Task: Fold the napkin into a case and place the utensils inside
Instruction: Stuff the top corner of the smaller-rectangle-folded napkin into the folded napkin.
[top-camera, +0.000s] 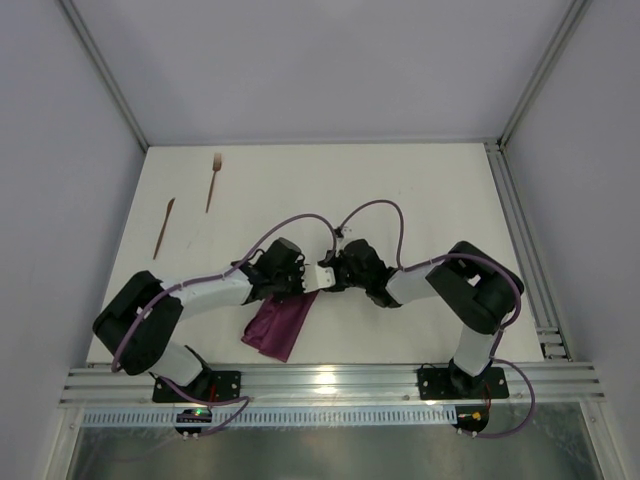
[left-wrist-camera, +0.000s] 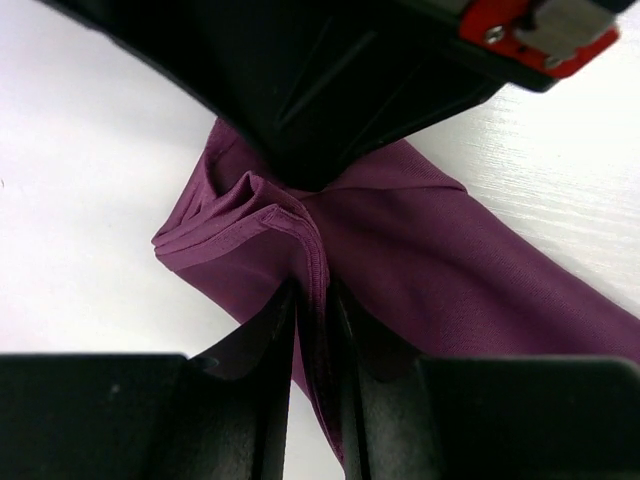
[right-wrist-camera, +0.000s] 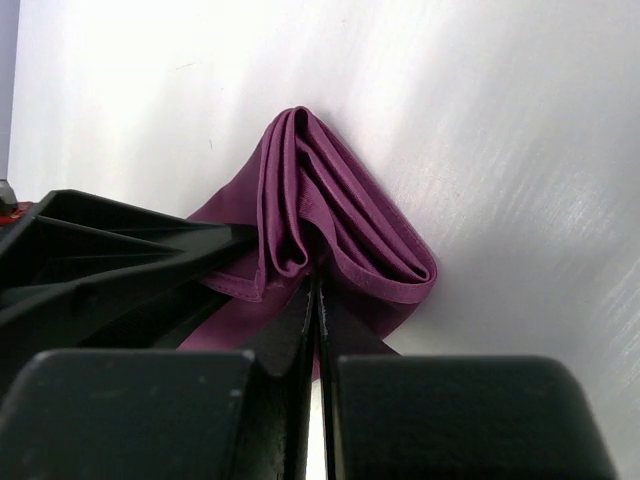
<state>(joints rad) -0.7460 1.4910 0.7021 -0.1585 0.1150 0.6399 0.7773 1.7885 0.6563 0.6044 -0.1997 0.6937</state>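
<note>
- The left gripper is clamped on a hemmed fold of the napkin, and the cloth stands up between its two fingers.
- The right gripper faces it tip to tip, its jaws pressed together on a thin layer of the same cloth.
- Between the two sets of fingertips the plum fabric bunches into several stacked folds.
- From the pinch, the rest of the napkin trails toward the arm bases and lies on the white table under the left wrist.
- The knife lies well apart, beyond the left arm's elbow.
- The fork lies farther out still, just beside the knife but not touching it.
</note>
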